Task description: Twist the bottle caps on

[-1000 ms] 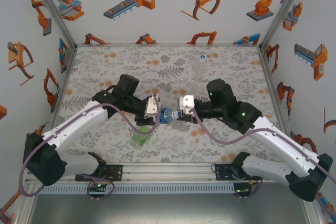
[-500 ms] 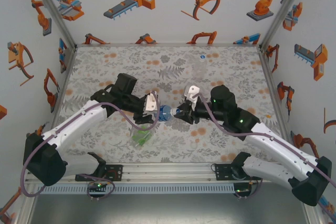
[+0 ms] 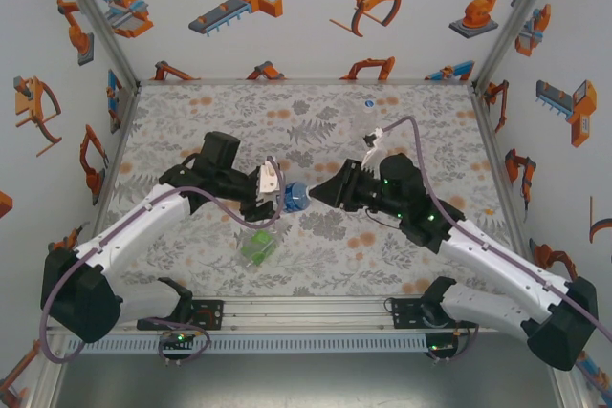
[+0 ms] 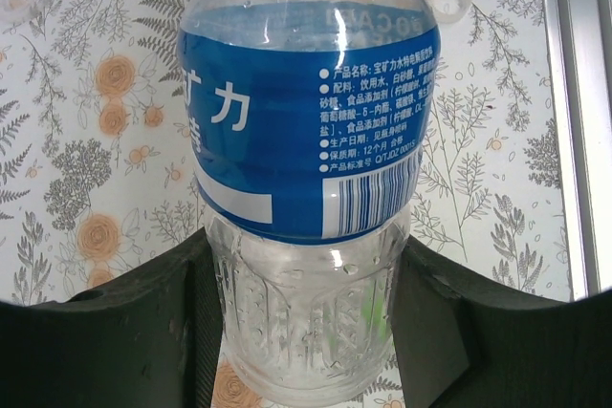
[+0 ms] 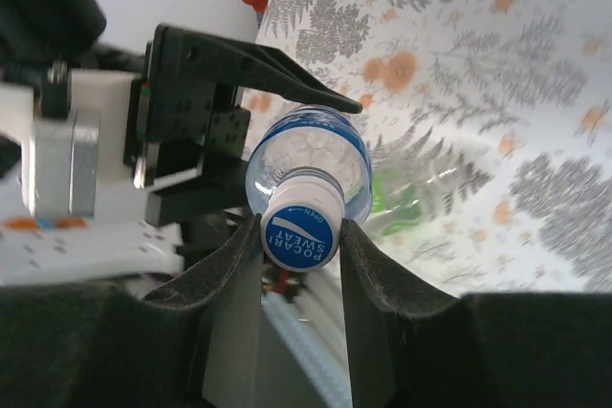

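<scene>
Rotated, right end effector [image 5: 299,228] apparently pinches bottle cap [image 5: 298,242].

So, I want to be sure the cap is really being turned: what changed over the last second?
The right pincer, shut on the cap, rolled at the wrist, and its white wrist block swung up toward the far side. The blue-label bottle and the left pincer holding it drifted slightly left. Both grips stayed shut, and the green-label bottle lay unmoved on the table.
</scene>
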{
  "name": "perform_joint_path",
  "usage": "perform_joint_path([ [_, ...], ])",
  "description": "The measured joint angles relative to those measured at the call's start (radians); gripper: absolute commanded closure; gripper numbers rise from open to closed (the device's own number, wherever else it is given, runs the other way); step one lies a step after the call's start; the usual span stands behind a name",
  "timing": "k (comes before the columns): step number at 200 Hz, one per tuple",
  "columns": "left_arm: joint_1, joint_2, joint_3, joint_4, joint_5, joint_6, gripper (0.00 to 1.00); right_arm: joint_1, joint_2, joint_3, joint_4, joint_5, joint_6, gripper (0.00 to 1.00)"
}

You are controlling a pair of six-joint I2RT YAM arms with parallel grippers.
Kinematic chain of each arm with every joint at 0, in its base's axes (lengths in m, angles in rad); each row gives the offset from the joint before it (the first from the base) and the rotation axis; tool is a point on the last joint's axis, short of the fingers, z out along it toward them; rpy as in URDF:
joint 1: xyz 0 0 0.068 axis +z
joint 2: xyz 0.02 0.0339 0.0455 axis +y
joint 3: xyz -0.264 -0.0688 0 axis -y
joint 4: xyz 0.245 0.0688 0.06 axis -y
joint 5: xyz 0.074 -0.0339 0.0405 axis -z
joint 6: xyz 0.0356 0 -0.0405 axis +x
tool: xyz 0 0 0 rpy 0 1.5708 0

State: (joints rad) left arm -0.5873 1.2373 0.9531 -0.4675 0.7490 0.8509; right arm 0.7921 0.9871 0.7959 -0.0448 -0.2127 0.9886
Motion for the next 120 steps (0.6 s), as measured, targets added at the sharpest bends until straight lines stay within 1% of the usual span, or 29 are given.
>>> perform_joint_path([
  [15,0.001,0.000,0.000,0.000,-0.010,-0.008,1.00,-0.001,0.017,0.018,-0.041,0.014,0.145,0.82],
  [25,0.003,0.000,0.000,0.000,-0.019,-0.010,1.00,-0.002,0.029,0.021,-0.050,0.016,0.225,0.80],
  [48,0.010,0.000,-0.003,0.000,-0.036,-0.012,1.00,-0.004,0.060,0.044,-0.076,0.015,0.330,0.73],
  [79,0.011,0.000,-0.003,0.019,-0.032,-0.016,1.00,-0.003,0.075,0.102,-0.159,0.023,0.333,0.57],
  [120,0.000,0.000,-0.003,0.102,0.009,-0.028,1.00,0.008,0.077,0.158,-0.267,0.020,0.220,0.38],
])
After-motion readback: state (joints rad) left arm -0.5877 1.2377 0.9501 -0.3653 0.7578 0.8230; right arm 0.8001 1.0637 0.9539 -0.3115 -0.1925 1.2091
